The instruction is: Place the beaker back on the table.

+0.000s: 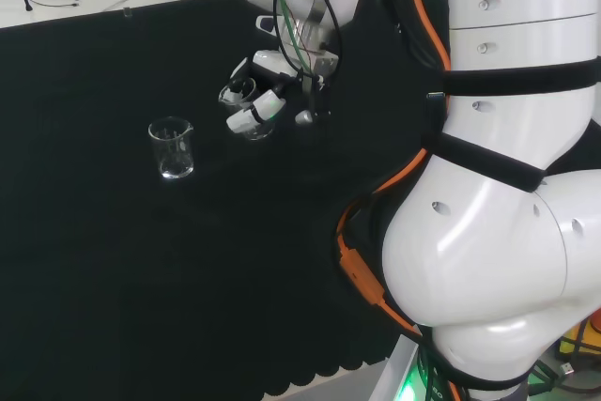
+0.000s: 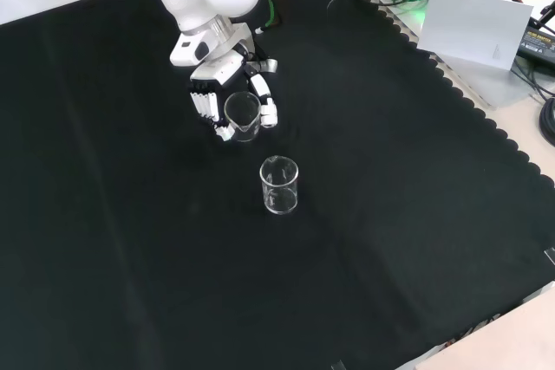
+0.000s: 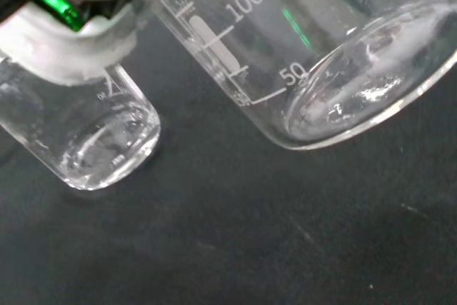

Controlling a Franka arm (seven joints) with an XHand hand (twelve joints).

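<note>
- Beaker (image 2: 243, 116) of clear glass sits inside the curled fingers of the robot hand (image 2: 227, 84), at 11 o'clock of the tabletop (image 2: 416, 214) centre in the front view.
- Second beaker (image 2: 279, 185) stands upright on the black cloth, at 5 o'clock from the held one, near it, apart.

- I see a second clear beaker (image 2: 279, 185) standing upright on the black cloth (image 2: 130, 240).
- Orange cable (image 1: 362, 279) trails at the surface's edge, head view.
- A grey box (image 2: 477, 28) sits beyond the cloth.
</note>
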